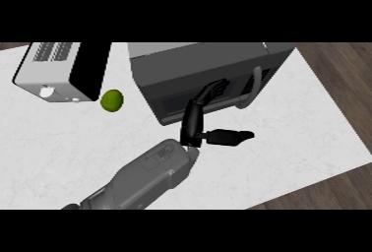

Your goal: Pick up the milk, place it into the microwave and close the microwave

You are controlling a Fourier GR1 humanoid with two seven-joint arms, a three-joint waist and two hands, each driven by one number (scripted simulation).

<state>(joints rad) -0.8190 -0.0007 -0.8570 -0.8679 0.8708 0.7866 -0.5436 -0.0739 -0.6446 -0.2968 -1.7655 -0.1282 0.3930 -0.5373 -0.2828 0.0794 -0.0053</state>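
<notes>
The left robot hand rests straight, spread fingers against the microwave door, thumb jutting sideways.

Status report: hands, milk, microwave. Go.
One hand open, fingers against microwave door. Other hand out of view. Milk not visible. Lime sits left, clear of the door.

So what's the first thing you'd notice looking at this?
Probably the black hand in the middle, its straight fingers pressed against the door of the big grey microwave, beside the curved handle. After that, the little green lime lying on the white counter, just below a white toaster oven at the upper left.
</notes>
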